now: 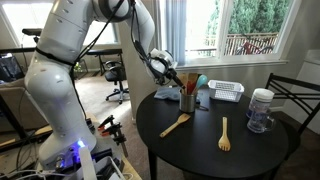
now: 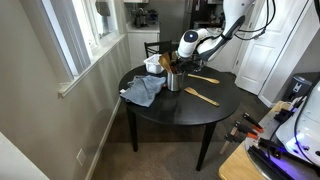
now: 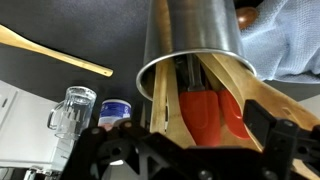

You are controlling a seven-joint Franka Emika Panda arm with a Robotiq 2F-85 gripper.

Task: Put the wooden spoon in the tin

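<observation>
The grey metal tin (image 1: 187, 102) stands on the round black table (image 1: 215, 150), and it also shows in the other exterior view (image 2: 174, 81). My gripper (image 1: 170, 68) hangs just above its mouth. In the wrist view the tin (image 3: 195, 35) fills the middle, with wooden handles and red spatula blades inside. My gripper (image 3: 195, 140) has its fingers wide apart on either side of the mouth, with nothing clamped between them. A teal tip (image 1: 201, 83) sticks up beside the tin. No teal shows in the wrist view.
A plain wooden spoon (image 1: 175, 125) and a short fork-like utensil (image 1: 224, 133) lie on the table. A clear glass jar (image 1: 261, 110) and a white basket (image 1: 226, 92) stand towards the far side. A blue cloth (image 2: 143, 90) lies beside the tin.
</observation>
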